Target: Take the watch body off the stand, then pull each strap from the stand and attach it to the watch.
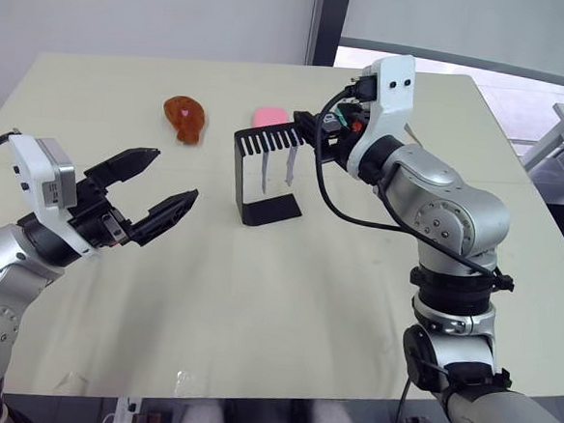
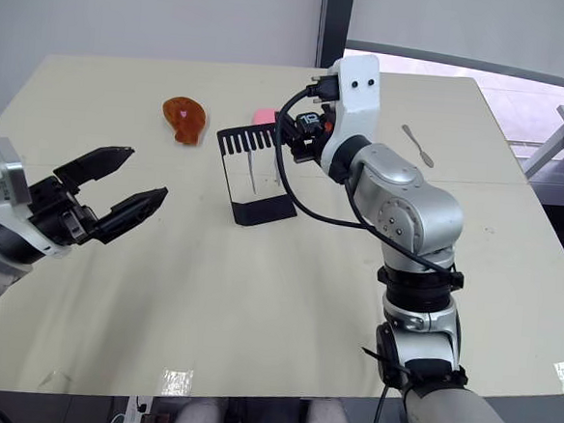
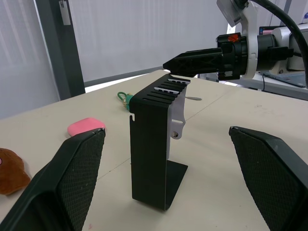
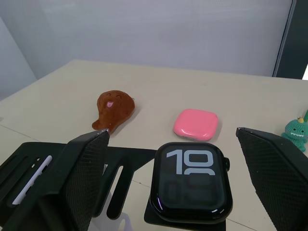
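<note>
Black watch body (image 4: 190, 182) on the stand (image 1: 265, 172) shows between the right tool's (image 4: 173, 144) parted fingers; left tool (image 1: 159, 191) gapes above the beige bench (image 1: 286, 299).

My right gripper (image 4: 171, 183) spread either side of the square black watch body (image 4: 191, 180), bare beige tabletop (image 1: 257, 287) between my open left gripper (image 1: 163, 189) and the thin black metal stand (image 1: 265, 172), brown drumstick toy (image 1: 185, 119) and pink rounded case (image 4: 196, 123) lying beyond the stand

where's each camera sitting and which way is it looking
Eye views: head, looking forward and down over both arms at the table and stand.
Left wrist: along the open left claw at the stand's back; right claw beyond.
Right wrist: down onto the watch, between the open claw's fingers.
All share the stand.
</note>
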You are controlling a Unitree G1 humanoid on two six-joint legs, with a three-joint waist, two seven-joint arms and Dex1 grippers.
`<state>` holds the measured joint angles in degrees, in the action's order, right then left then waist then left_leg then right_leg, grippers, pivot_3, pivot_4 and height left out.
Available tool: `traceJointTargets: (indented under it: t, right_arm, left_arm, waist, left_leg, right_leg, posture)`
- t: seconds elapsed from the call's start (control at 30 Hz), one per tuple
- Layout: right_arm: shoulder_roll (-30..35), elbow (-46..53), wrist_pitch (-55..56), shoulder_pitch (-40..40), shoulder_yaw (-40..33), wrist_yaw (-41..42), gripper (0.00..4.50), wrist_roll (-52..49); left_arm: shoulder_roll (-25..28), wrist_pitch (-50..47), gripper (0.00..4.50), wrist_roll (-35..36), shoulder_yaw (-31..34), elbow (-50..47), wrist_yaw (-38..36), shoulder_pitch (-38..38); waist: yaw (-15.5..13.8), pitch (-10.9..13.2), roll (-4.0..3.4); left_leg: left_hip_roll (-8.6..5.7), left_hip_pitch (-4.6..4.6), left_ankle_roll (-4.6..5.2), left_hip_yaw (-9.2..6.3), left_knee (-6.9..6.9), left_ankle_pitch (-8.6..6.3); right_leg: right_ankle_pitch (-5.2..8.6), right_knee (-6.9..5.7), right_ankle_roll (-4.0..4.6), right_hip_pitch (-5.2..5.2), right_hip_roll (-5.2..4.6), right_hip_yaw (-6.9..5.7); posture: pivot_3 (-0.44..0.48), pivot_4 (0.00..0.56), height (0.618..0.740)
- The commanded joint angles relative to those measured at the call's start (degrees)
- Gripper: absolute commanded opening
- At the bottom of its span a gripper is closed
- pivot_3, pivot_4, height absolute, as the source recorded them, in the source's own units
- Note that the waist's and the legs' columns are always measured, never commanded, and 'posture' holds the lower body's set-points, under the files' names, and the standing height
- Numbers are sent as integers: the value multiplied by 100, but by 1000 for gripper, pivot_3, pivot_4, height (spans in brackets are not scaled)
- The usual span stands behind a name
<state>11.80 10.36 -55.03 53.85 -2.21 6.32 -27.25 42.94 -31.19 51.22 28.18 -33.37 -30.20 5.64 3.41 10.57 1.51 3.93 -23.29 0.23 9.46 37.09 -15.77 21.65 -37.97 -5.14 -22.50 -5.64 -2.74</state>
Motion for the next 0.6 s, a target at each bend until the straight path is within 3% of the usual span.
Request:
traceJointTargets:
  t: [0.03,0.17,0.6]
  right_arm:
    - [-29,105,75,50,9,130,3603,15]
    - [-42,105,62,50,3,156,1593,28]
    - [-29,174,342,139,-209,264,1598,-52]
  left_arm:
    - [21,116,4500,-7,157,-195,-17,-32]
    - [21,123,4500,-5,169,-207,-9,-47]
    - [46,137,4500,-11,203,-194,-14,-58]
  waist:
    - [0,0,0]
    - [1,0,0]
    - [0,0,0]
  left_leg:
    - [0,0,0,0,0,0]
    - [0,0,0,0,0,0]
    - [0,0,0,0,0,0]
  right_leg:
    - [0,0,0,0,0,0]
    - [0,0,0,0,0,0]
    - [0,0,0,0,0,0]
  posture:
    - [0,150,740]
    - [0,150,740]
    - [0,150,740]
